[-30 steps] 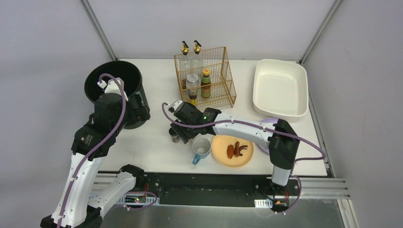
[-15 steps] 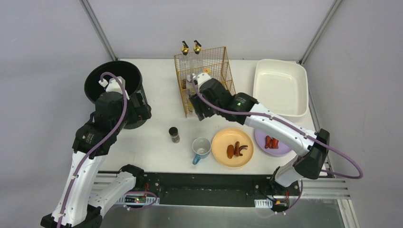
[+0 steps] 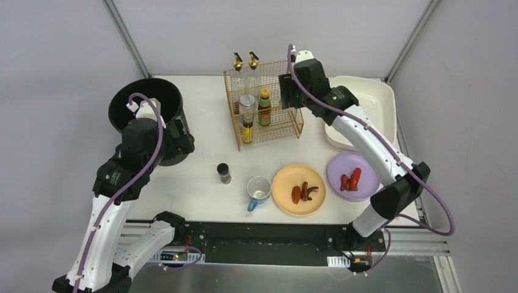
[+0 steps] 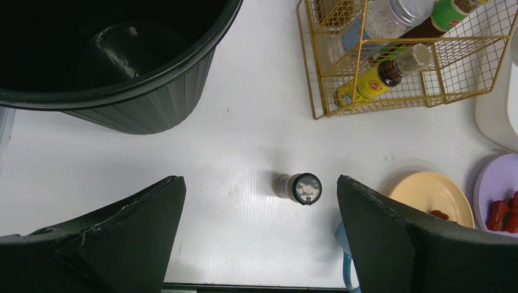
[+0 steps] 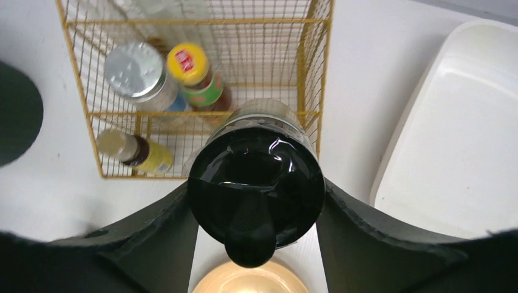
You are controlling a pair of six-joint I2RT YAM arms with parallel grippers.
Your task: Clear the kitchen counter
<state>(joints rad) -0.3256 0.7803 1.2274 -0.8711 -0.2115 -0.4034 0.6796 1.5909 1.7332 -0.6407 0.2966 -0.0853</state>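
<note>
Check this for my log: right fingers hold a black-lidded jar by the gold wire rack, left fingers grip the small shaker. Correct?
Wrong about the left: the left wrist view shows the left fingers open, the small shaker standing free on the kitchen counter. The right fingers do hold the black-lidded jar by the gold wire rack.

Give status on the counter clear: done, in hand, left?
Done: several bottles stand in the gold wire rack. In hand: the right tool is shut on a clear black-lidded jar near that rack. Left: on the white kitchen counter sit a small black-capped shaker, a white mug with a blue handle, an orange plate and a purple plate, both with food. The left tool is open, empty.
</note>
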